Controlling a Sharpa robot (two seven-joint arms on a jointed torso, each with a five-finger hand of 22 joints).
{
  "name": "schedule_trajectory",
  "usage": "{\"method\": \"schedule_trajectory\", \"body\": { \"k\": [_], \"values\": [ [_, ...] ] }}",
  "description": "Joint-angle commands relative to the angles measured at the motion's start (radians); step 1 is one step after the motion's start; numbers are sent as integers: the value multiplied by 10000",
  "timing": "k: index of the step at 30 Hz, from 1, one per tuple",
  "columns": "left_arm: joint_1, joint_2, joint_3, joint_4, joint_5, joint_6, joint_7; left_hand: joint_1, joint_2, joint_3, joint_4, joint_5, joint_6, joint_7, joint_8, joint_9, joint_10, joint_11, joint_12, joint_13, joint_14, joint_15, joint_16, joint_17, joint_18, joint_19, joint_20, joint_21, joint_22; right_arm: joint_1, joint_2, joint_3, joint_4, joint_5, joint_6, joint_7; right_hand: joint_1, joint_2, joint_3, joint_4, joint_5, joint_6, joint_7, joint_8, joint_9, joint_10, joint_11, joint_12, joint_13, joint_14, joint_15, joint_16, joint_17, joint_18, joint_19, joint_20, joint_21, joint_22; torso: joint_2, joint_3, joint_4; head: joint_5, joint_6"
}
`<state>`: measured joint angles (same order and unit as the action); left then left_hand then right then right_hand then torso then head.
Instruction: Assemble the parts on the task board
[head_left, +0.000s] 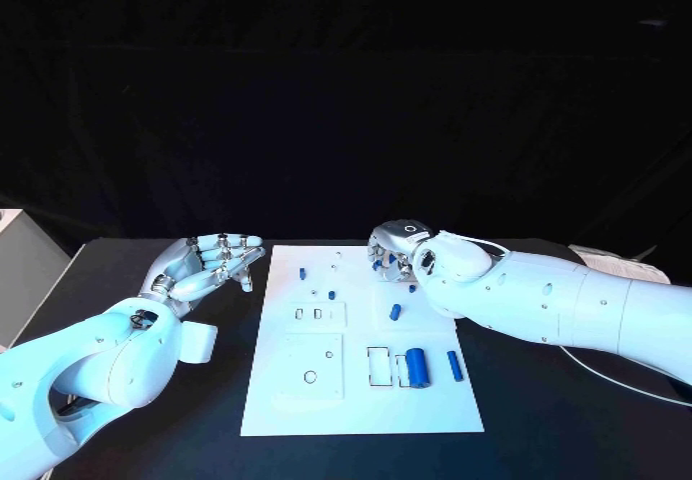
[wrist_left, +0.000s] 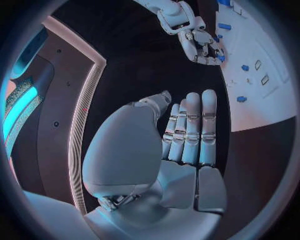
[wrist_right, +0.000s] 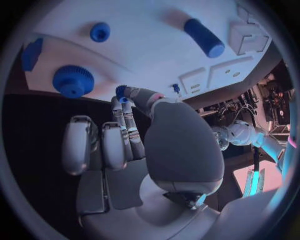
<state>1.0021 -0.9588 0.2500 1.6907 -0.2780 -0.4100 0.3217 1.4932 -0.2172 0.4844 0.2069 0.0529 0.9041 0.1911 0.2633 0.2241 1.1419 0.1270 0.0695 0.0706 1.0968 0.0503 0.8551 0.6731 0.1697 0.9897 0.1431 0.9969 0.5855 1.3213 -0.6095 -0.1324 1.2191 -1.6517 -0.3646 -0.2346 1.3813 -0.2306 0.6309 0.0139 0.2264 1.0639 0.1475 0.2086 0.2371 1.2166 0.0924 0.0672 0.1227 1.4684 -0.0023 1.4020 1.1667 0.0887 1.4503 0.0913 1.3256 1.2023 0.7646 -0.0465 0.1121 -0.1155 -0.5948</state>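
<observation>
Since our right hand (head_left: 397, 250) is moving over the far right corner of the task board (head_left: 361, 400), we'd call it much nearer the work. Its fingertips seem to pinch a small blue part (wrist_right: 121, 91); it's tiny, so not certain. Our left hand (head_left: 209, 262) sits off the board's left edge, fingers partly bent, side by side, holding nothing.

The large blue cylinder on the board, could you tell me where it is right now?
In the head view the large blue cylinder lies on the task board, on its right near part, between a white rectangular frame and a thin blue pin.
</observation>
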Motion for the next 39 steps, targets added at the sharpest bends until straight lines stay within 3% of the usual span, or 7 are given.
{"method": "schedule_trajectory", "body": {
  "k": [1, 8, 15, 20, 25, 39],
  "values": [
    [2, -6, 9, 29, 7, -45, 88, -31, 54, 51, 2, -8, -64, -18, -54, 17, -63, -9, -38, -4, -33, -10, 35, 14, 146, -63, 4, 60, 16, 8, 133, 17, -14, -255, -1019, -258, 121, 40, 87, -19, 47, 92, -20, 83, 31, 337, -192, 51, 105, 312, -86, 43, 19, -166, 67, -35, 58, 24, -5, -13, 38, 19, 37],
    [0, -24, 9, 75, 20, -58, 103, -31, 54, 51, 2, -8, -64, -18, -54, 17, -63, -9, -38, -4, -33, -10, 35, 14, 146, -63, 4, 60, 16, 17, 504, 42, -219, -287, -1477, -374, 123, 65, 114, -60, 48, 142, -38, 120, 81, 468, -221, 74, 139, 316, -110, 64, 46, -171, 73, -53, 82, 63, 33, -13, 35, 87, 93],
    [0, -41, 10, 132, 23, -58, 108, -23, 62, 71, -12, -7, -69, -14, -56, 20, -70, -7, -35, -3, -19, -8, 57, 21, 147, -63, 6, 86, 30, 26, 1023, 70, -758, -295, -1930, -373, 95, 46, 112, -63, 48, 135, -29, 119, 95, 449, -211, 44, 135, 317, -109, 72, 57, -175, 77, -57, 95, 86, 62, -16, 34, 76, 111],
    [0, -37, 11, 144, 23, -55, 110, -23, 62, 71, -12, -7, -69, -14, -56, 20, -70, -7, -35, -3, -19, -8, 57, 21, 147, -63, 6, 86, 30, 28, 1374, 80, -1146, -250, -1992, -293, 95, 46, 112, -63, 48, 135, -29, 119, 95, 449, -211, 44, 135, 317, -109, 72, 57, -175, 77, -57, 95, 86, 71, -47, 75, 61, 88],
    [1, -22, 13, 147, 23, -43, 115, -23, 62, 71, -12, -7, -69, -14, -56, 20, -70, -7, -35, -3, -19, -8, 57, 21, 147, -63, 6, 86, 30, 8, 1641, 82, -1420, -195, -1905, -180, 72, 38, 109, -61, 39, 136, -27, 121, 106, 443, -208, 28, 133, 324, -107, 90, 93, -183, 86, -58, 118, 121, 96, -93, 154, -8, 55],
    [3, -20, 33, 156, 16, -41, 118, -28, 64, 80, -18, -8, -67, -12, -53, 24, -72, -5, -31, -2, -17, -5, 69, 25, 147, -65, 7, 104, 39, -73, 1918, 75, -1750, -175, -1445, -49, 12, -4, 99, -60, 12, 100, -20, 106, 126, 412, -196, -13, 124, 322, -98, 94, 85, -183, 81, -56, 116, 122, 185, -191, 284, -63, 5]
  ]
}}
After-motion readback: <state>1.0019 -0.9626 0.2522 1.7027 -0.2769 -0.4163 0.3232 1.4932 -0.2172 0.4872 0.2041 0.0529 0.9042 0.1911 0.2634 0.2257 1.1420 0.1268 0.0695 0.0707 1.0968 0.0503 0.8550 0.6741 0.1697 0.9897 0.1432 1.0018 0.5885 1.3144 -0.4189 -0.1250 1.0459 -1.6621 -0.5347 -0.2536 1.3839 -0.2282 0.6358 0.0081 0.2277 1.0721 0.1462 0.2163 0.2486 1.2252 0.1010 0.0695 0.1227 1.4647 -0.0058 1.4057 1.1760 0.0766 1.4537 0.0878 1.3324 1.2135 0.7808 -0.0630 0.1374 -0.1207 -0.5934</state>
